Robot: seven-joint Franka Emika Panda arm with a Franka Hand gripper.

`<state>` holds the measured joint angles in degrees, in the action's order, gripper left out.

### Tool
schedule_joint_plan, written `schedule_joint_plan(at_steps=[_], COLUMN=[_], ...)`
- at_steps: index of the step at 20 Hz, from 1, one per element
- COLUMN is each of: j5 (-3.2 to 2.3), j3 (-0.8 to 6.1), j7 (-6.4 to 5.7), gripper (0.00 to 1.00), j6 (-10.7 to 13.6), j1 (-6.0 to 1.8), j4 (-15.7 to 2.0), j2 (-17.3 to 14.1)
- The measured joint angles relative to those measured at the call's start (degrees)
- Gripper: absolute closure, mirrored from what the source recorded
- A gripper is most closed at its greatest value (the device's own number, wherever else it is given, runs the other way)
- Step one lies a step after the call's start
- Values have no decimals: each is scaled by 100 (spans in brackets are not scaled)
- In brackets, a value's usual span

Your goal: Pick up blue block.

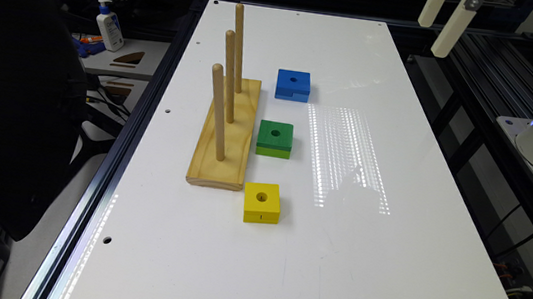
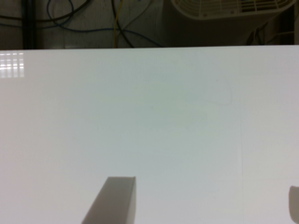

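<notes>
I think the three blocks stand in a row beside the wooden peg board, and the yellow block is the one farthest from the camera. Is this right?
Not quite. The exterior view shows the blue block farthest from the camera; the yellow block is the nearest, with the green block between them. They do stand in a row beside the wooden peg board.

Bright overhead light; grid glare on white table [image 1: 334, 258] (wrist view soft, washed out).

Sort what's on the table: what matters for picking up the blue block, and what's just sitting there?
Job:
- blue block, on the white table
- gripper, fingers apart over bare tabletop

Lying about:
- green block
- yellow block
- wooden peg stand, three pegs
- lotion bottle, off the table
</notes>
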<state>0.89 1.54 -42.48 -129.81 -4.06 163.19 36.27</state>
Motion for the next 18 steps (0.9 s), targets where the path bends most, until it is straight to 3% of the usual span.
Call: schedule_joint_plan(at_steps=[5, 11, 18], j5=[0, -9, -10], j3=[0, 0, 0], j7=[107, 160, 434], gripper=[0, 0, 0], j6=[-183, -239, -249], j1=[-116, -190, -464], j4=[-71, -332, -694], j2=[-187, -515, -942])
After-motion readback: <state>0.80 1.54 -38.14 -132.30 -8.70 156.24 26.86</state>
